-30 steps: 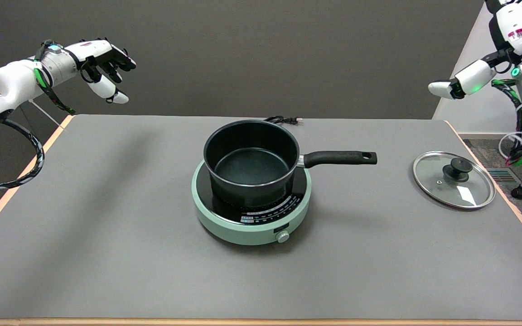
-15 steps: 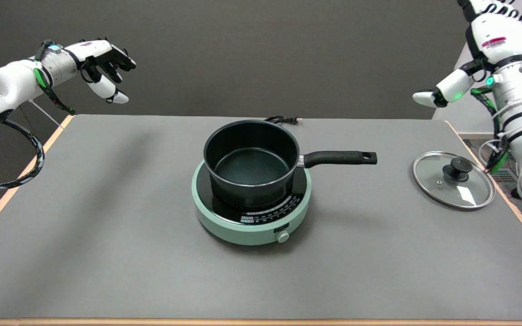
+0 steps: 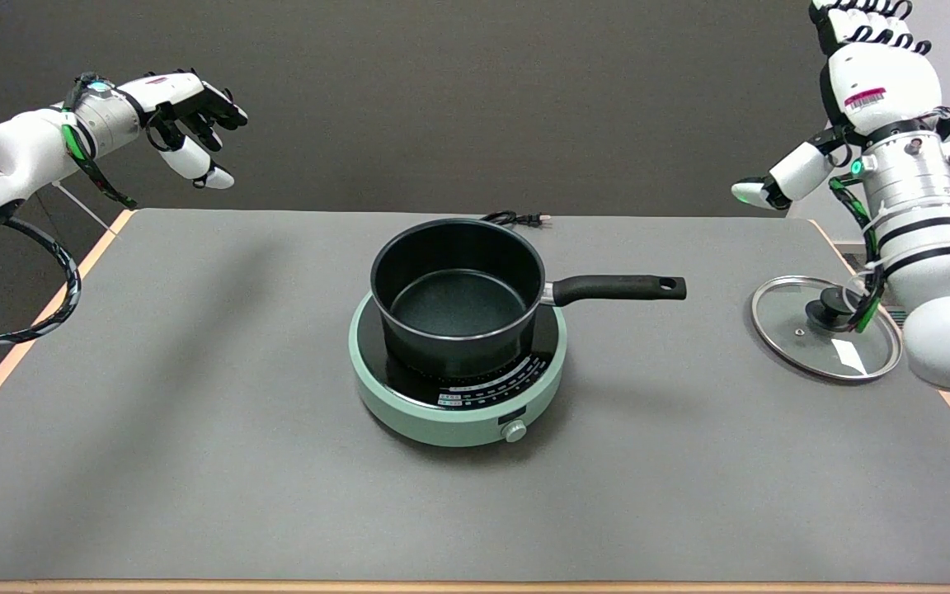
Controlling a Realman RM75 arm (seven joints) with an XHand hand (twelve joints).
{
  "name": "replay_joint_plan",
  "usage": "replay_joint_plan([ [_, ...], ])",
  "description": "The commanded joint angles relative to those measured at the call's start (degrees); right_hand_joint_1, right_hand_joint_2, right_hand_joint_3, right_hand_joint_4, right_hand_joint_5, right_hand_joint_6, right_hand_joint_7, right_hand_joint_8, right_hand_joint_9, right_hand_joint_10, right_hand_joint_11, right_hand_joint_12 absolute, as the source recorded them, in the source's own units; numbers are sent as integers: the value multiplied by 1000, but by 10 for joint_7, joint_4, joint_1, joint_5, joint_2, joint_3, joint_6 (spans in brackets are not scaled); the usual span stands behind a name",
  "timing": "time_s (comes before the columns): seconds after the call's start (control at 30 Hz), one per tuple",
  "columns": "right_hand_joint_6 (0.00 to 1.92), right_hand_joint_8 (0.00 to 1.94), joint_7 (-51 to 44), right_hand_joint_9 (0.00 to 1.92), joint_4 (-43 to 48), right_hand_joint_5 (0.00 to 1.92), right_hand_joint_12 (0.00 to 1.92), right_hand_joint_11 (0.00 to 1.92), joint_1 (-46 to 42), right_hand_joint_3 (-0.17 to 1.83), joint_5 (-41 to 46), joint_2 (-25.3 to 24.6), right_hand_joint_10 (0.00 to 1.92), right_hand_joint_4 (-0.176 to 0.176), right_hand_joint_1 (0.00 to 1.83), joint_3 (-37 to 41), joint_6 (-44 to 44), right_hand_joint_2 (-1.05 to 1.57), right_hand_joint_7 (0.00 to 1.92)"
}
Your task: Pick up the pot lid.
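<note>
A: Robot hand [image 3: 867, 70]? 
B: Up high at far right, palm away, thumb stuck out sideways, fingers apart, holding nothing.
A: Lid [image 3: 826, 327]?
B: Flat on desk [image 3: 195, 412], right side, knob up, below the forearm. Well apart from pot [image 3: 458, 293] w/ handle pointing at it, pot sits on green cooker [image 3: 409, 404].

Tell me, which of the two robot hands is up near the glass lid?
The right hand, raised at the picture's upper right above the pot lid, fingers pointing up, empty. The other hand hangs at the far left, across the table from the lid.
</note>
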Motion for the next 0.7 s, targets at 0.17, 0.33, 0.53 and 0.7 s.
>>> replay_joint_plan([
  [0.17, 45, 45, 124, 45, -23, 45, 45, 45, -81, 1031, -149, -20, 45, -176, 1101, 11, 125, -411, 45],
  [0.33, 51, 51, 175, 51, -20, 51, 51, 51, -108, 1032, -176, -27, 51, -176, 1101, 22, 142, -412, 51],
  [0.53, 47, 47, 206, 47, -17, 47, 47, 47, -113, 1033, -208, -28, 47, -176, 1101, 23, 153, -415, 47],
  [0.7, 43, 43, 235, 43, -22, 43, 43, 43, -113, 1015, -210, -28, 43, -176, 1104, 23, 142, -427, 43],
])
